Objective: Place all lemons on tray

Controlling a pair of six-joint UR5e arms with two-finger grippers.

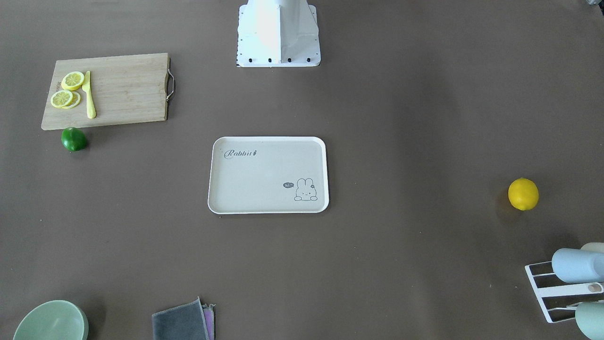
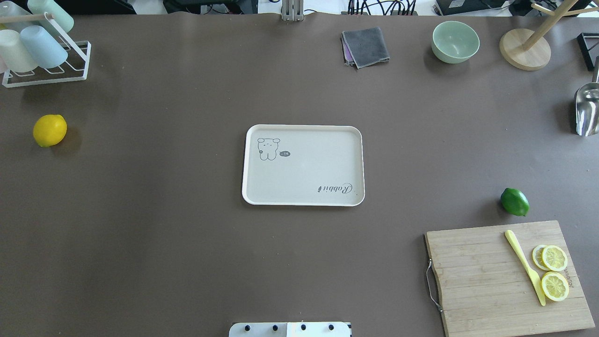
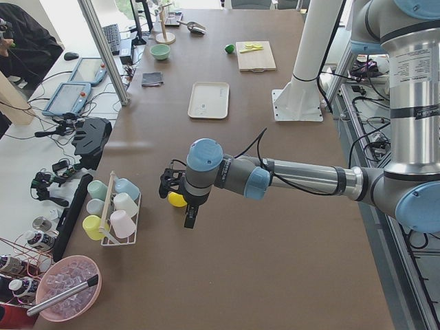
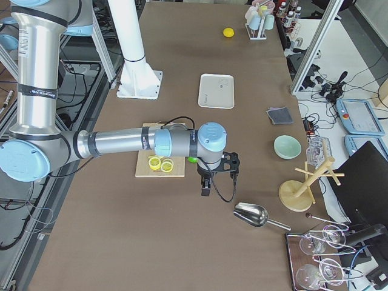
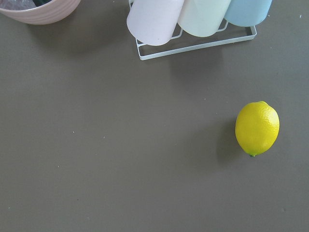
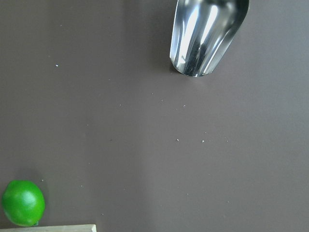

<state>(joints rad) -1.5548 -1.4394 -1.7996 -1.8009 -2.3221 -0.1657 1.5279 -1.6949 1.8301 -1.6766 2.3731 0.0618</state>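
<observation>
Pebbly oval yellow lemon [image 5: 257,128] on matte brown desk [image 5: 120,145]; glossy green lemon [image 2: 514,201] just beside wooden board [image 2: 486,276]. Beige tray [image 2: 304,178] says "Rabbit". Left end effector [image 3: 168,184], right end effector [image 4: 232,163]: can't tell if open or closed.

We see a rectangular wooden cutting board with a metal handle [image 2: 482,281] at the lower right of the overhead view. Three thin yellow lemon slices [image 2: 555,286] lie on it, two of them overlapping, with a yellow toy knife [image 2: 526,267] just beside them on the same board. Along the table's far edge sit a pale green round bowl [image 2: 455,41] and a folded grey cloth [image 2: 366,46], near each other. A wooden mug tree with a round base [image 2: 524,49] stands towards the far right corner, and a shiny metal scoop [image 2: 587,112] lies near it. At the far left, a white wire rack [image 1: 537,293] holds pastel cups [image 2: 44,46].
</observation>
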